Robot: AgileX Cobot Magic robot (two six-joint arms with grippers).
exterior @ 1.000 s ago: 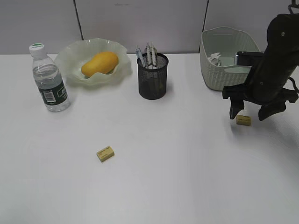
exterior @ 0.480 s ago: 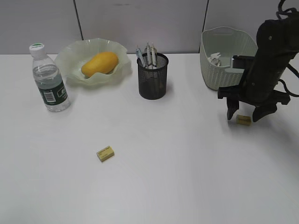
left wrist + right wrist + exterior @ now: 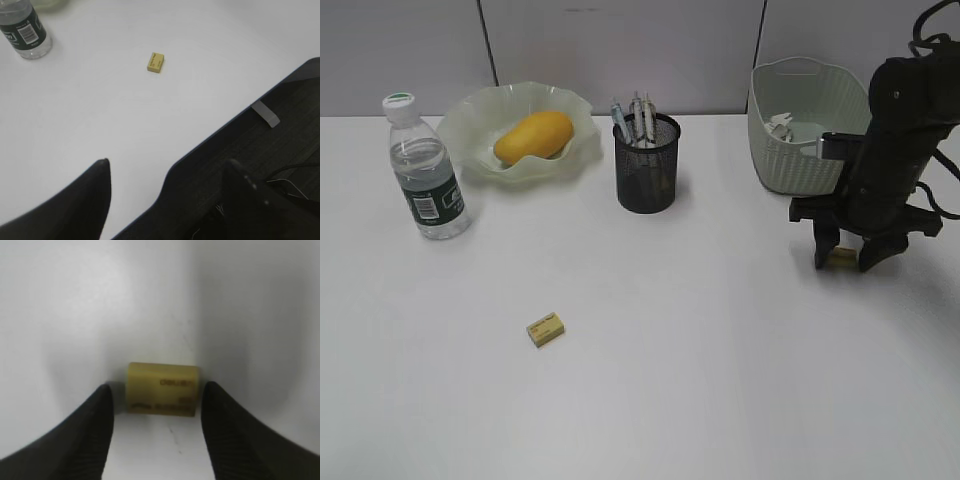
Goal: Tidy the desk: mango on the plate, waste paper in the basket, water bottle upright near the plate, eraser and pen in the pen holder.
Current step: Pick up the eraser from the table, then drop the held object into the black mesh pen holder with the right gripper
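Two small yellow block erasers are seen on the plain white desk [image 3: 650, 400]. The nearer eraser [image 3: 162, 389], just in front of the pale green woven-pattern basket [image 3: 798, 130], lies directly between the fingers of the right gripper [image 3: 156, 412], its long axis set across the gap from one finger to the other; the jaws stand just wider than it, not yet gripping. The far eraser [image 3: 156, 62], well away from the basket, points slantwise. The left gripper [image 3: 170, 200] is held wide and empty.
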